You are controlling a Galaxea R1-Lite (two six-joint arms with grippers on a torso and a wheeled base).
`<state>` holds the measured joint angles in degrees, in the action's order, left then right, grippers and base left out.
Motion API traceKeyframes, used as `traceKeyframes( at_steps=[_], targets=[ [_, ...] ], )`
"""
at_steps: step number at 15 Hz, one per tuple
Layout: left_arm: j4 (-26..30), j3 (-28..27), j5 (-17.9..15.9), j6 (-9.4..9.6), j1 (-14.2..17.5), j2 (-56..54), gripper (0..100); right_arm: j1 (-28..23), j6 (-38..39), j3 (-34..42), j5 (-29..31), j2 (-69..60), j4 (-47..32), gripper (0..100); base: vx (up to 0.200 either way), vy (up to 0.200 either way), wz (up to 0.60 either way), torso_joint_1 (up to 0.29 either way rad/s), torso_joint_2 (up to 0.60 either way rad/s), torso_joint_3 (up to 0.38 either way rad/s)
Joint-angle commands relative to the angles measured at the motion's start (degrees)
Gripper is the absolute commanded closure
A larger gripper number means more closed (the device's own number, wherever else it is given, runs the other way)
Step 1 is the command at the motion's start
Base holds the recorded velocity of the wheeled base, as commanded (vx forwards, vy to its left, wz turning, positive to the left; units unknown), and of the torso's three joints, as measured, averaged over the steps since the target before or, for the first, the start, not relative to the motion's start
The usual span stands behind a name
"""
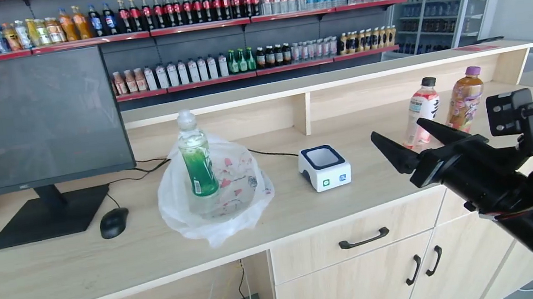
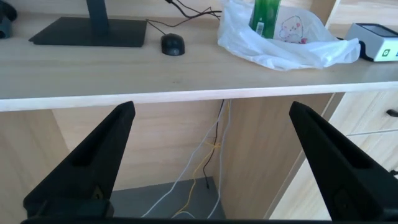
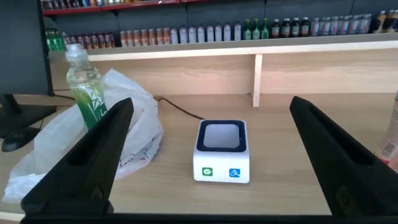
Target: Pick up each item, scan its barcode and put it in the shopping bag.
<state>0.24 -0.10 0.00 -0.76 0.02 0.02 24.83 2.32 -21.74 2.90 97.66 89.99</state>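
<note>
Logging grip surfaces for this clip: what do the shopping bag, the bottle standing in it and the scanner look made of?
Shopping bag: thin translucent white plastic film, crumpled into folds.
Green-labelled bottle: probably clear glossy plastic; contents show through.
Barcode scanner: smooth white hard plastic casing, dark-rimmed pale grey window on top.

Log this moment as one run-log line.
bagged: green bottle upright in shopping bag | waiting: pink bottle, orange bottle on counter | right end effector: open, empty, facing scanner | left end effector: open, empty
</note>
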Motion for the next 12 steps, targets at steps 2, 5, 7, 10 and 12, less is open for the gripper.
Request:
traceKeyframes(
  at_steps=[2,5,7,10,12],
  targets=[
    [-0.1,0.0,0.0,-0.04,0.1,0.0,0,0.0,0.0,0.1,0.0,0.0,0.0,0,0.200,-0.200,0.00,0.012,0.01,0.002],
    [-0.1,0.0,0.0,-0.04,0.0,0.0,0,0.0,0.1,0.1,0.0,-0.5,0.0,0,0.133,-0.200,0.00,0.004,0.01,-0.001],
    [-0.1,0.0,0.0,0.14,0.0,0.0,0,-0.1,0.1,0.1,0.0,-0.7,0.0,0,0.000,-0.200,0.00,0.002,0.00,0.007],
    [0.0,0.0,0.0,0.23,0.0,0.0,0,0.0,0.1,0.2,0.0,-0.5,0.0,0,0.000,-0.200,0.00,-0.004,0.01,0.001],
    [0.0,0.0,-0.1,0.23,0.0,0.0,0,0.0,0.1,0.3,0.0,-0.5,0.0,0,0.000,-0.200,0.00,-0.002,0.00,0.005]
  ],
)
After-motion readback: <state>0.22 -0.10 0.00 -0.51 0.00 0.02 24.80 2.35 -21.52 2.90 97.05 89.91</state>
